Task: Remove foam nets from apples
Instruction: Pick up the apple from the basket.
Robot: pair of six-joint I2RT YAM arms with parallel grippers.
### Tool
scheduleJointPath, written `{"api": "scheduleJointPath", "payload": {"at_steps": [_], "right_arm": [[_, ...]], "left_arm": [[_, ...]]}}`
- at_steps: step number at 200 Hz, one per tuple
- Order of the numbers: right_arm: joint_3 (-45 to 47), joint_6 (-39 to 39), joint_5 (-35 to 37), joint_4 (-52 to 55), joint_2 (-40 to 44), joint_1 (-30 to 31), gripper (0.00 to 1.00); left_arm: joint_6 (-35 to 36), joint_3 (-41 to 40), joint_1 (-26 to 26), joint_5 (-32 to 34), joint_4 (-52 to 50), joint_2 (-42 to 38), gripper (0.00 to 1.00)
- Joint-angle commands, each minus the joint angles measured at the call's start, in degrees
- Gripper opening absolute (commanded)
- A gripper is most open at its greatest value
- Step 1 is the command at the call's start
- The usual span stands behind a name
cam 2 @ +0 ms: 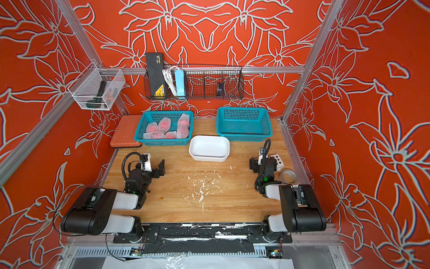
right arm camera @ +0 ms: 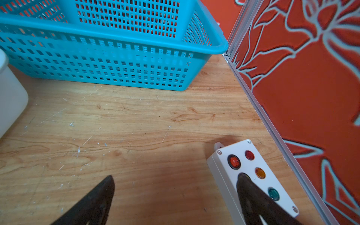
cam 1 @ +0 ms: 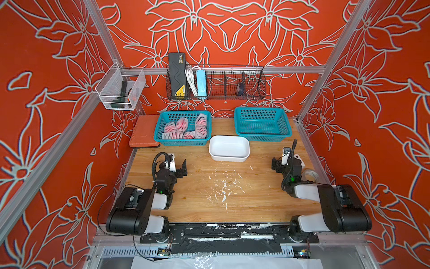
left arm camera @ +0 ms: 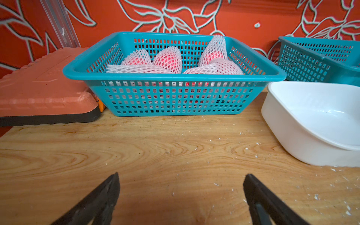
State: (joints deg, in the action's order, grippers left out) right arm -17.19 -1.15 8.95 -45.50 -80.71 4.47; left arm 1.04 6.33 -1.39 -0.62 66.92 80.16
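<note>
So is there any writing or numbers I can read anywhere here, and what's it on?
No text can be read.
Yellow label on the black device: print too blurred.
Red switch on the white button box: faint mark, too small.

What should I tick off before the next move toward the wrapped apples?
1. Left hand open, empty: ok.
2. Right hand open, empty: ok.
3. Apples wrapped in nets, inside the basket: ok.
4. Second basket empty: ok.
5. White tub empty: ok.
6. Right hand clear of the button box: cannot tell; one finger overlaps it in the wrist view.
</note>
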Motion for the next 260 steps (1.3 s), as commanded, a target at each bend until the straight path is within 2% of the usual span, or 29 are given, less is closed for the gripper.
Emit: {"api": "scheduleJointPath", "payload": {"at_steps": [1,10,16,24,36,47,56,62,68,76,83,97,102,114,129,143,164,198,239,260], "right_arm": [[-1.09,-0.07,1.08,-0.89,-0.22,0.07,0.98],[-1.07,0.67,5.09,-2.61,1.15,0.20,0.98],[-2.47,0.98,7.26,4.40,5.35,0.80,0.98],[-6.26,1.21,6.79,16.36,12.66,0.88,0.98],[-9.94,6.76,7.36,24.94,21.65,0.89,0.98],[-11.10,14.34,6.30,24.21,27.31,0.72,0.98],[-10.83,20.09,3.78,19.81,30.10,0.62,0.98],[-10.97,25.86,2.61,17.78,31.34,0.62,0.98],[-11.47,28.66,-1.65,16.28,31.91,0.54,0.98],[-13.71,26.83,-11.63,16.31,31.63,0.58,0.98],[-17.36,26.34,-18.93,19.51,30.28,0.86,0.98],[-26.03,26.01,-26.08,30.92,25.33,2.71,0.98],[-28.53,25.30,-27.11,34.95,23.92,3.62,0.94],[-31.41,23.49,-26.87,41.30,21.34,5.94,0.92],[-30.39,20.12,-25.15,44.35,20.68,9.31,0.91],[-27.62,19.06,-21.62,45.74,21.04,12.20,0.91],[-23.14,18.45,-22.72,45.37,21.03,15.23,0.91],[-14.56,19.50,-22.06,36.76,20.87,18.02,0.91],[-11.25,19.58,-19.97,28.60,17.90,20.20,0.90],[-8.50,19.67,-16.93,25.32,17.82,20.75,0.89]], "left_arm": [[-0.20,1.05,0.33,-0.78,2.04,0.07,0.98],[0.60,3.05,-0.14,-1.07,-3.36,-3.01,0.98],[0.97,5.89,-0.93,0.33,-11.48,-6.26,0.98],[-0.76,10.15,-2.33,4.59,-21.45,-11.19,0.98],[-7.66,12.55,-2.74,5.12,-25.04,-18.03,0.97],[-12.64,13.49,-3.11,2.56,-23.52,-22.90,0.97],[-15.78,17.05,-3.71,2.07,-26.14,-26.31,0.92],[-16.40,20.70,-4.16,1.16,-28.46,-26.75,0.90],[-15.61,24.61,-4.67,-0.61,-30.96,-26.13,0.92],[-14.65,30.85,-4.88,-2.99,-35.36,-24.05,0.93],[-13.76,37.44,-4.90,-5.04,-40.70,-19.20,0.93],[-11.79,50.35,-4.86,-9.38,-50.41,-10.56,0.92],[-11.28,54.55,-4.85,-10.36,-53.25,-7.32,0.92],[-9.79,63.89,-4.86,-12.45,-59.36,0.39,0.91],[-7.79,73.86,-4.92,-14.61,-65.86,9.02,0.90],[-5.77,80.04,-4.94,-16.10,-69.39,15.21,0.91],[-2.94,87.30,-5.19,-15.01,-74.71,22.53,0.91],[-0.39,95.76,-5.20,-13.88,-76.55,33.41,0.92],[0.25,110.16,-5.53,-12.12,-82.55,46.61,0.92],[0.46,114.76,-5.73,-10.87,-84.33,50.92,0.92]]}}
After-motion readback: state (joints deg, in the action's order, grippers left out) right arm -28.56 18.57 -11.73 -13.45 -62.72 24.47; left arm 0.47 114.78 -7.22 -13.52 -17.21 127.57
